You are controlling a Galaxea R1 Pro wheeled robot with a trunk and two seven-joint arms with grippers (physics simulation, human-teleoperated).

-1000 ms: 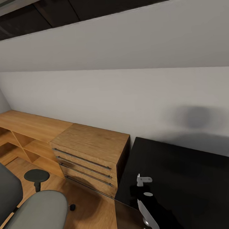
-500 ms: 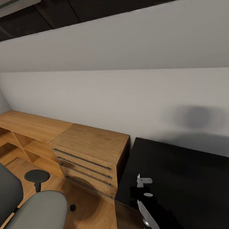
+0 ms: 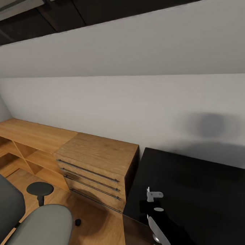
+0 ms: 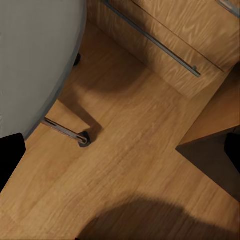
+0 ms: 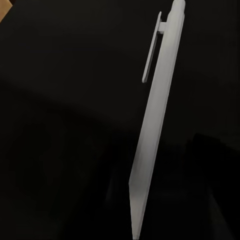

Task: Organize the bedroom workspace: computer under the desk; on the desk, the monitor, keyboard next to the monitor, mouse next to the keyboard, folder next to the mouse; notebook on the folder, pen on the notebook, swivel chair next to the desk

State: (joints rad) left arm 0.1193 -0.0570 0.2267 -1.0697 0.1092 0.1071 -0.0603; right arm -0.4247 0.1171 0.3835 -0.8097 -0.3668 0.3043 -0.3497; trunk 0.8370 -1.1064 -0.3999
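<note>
Hardly anything had moved since a second before: the whole head view had slid a touch, which was the camera's doing, and against it the pale clip end of the pen (image 3: 155, 195) sat slightly lower over the near corner of the glossy black desk (image 3: 207, 197). On the right wrist view the pen (image 5: 155, 120) stood tilted in front of the dark desk top (image 5: 60, 100), clip end far from the camera and tip near, running down between dim finger shapes of the right gripper (image 5: 150, 220); whether those fingers were clamped on it could not be told against the black. The left gripper (image 4: 120, 155) hung with its dark fingertips wide apart and nothing between them, over the light wood floor (image 4: 130, 165), beside the grey seat of the swivel chair (image 4: 35, 55) and one wheeled spoke (image 4: 82, 140) of its base. The head view showed the chair (image 3: 38, 229) at the lower left with its black armrest pad (image 3: 39, 188), apart from the desk, and between them the light-wood drawer chest (image 3: 99, 156), standing just beside the desk's end, with open shelves (image 3: 18, 143) beyond it along the pale grey wall (image 3: 136, 107)
</note>
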